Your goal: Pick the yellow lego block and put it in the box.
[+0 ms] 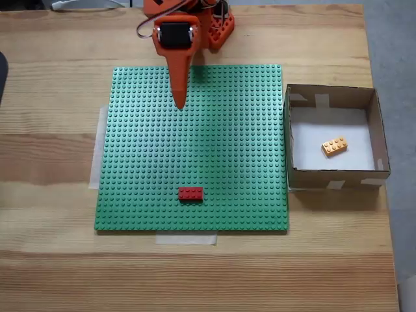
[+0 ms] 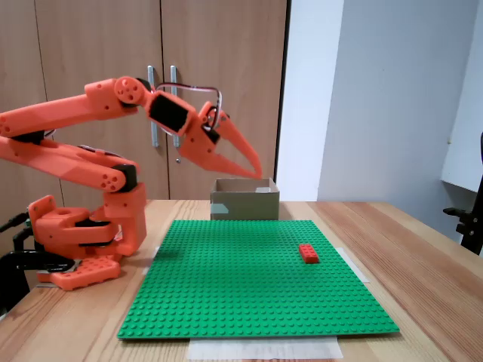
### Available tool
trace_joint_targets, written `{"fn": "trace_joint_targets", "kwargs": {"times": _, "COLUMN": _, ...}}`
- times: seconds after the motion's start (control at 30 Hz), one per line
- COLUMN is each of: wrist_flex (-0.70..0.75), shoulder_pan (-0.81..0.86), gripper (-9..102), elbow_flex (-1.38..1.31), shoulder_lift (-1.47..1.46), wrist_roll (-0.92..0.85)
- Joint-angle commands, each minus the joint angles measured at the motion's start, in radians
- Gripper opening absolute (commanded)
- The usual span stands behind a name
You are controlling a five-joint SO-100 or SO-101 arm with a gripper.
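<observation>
We are seeing the yellow lego block (image 1: 334, 146) lying on the box (image 1: 332, 171) floor. Gripper (image 2: 255, 172) is hanging above the green baseplate (image 1: 195, 149), jaws closed, empty. Red brick (image 1: 190, 193) is sitting near baseplate's front edge.

green studded baseplate (image 1: 195, 149), red brick (image 1: 190, 193) (orange arm (image 2: 75, 158)).

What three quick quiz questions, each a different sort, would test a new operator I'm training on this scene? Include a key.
1. True or false: the yellow lego block lies inside the box.
2. Which brick sits on the green baseplate? A) red B) blue C) white
3. Fill in: the gripper holds ____.

Key: 1 true. 2 A, the red brick. 3 nothing; it hangs above the baseplate, jaws nearly together.
</observation>
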Motion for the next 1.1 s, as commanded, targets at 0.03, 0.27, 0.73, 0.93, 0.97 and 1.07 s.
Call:
{"fn": "trace_joint_targets", "kwargs": {"times": 0.03, "wrist_flex": -0.008, "shoulder_pan": 0.011, "gripper": -1, "elbow_flex": 0.057, "shoulder_lift": 0.044, "wrist_roll": 0.009}}
{"fn": "trace_joint_targets", "kwargs": {"times": 0.27, "wrist_flex": 0.043, "shoulder_pan": 0.017, "gripper": -1, "elbow_flex": 0.241, "shoulder_lift": 0.193, "wrist_roll": 0.067}}
{"fn": "trace_joint_targets", "kwargs": {"times": 0.73, "wrist_flex": 0.167, "shoulder_pan": 0.037, "gripper": -1, "elbow_flex": 0.456, "shoulder_lift": 0.394, "wrist_roll": -0.012}}
{"fn": "trace_joint_targets", "kwargs": {"times": 0.93, "wrist_flex": 0.181, "shoulder_pan": 0.038, "gripper": -1, "elbow_flex": 0.486, "shoulder_lift": 0.396, "wrist_roll": -0.023}}
{"fn": "trace_joint_targets", "kwargs": {"times": 0.97, "wrist_flex": 0.184, "shoulder_pan": 0.038, "gripper": -1, "elbow_flex": 0.488, "shoulder_lift": 0.396, "wrist_roll": -0.020}}
{"fn": "trace_joint_targets", "kwargs": {"times": 1.07, "wrist_flex": 0.189, "shoulder_pan": 0.037, "gripper": -1, "elbow_flex": 0.495, "shoulder_lift": 0.396, "wrist_roll": -0.014}}
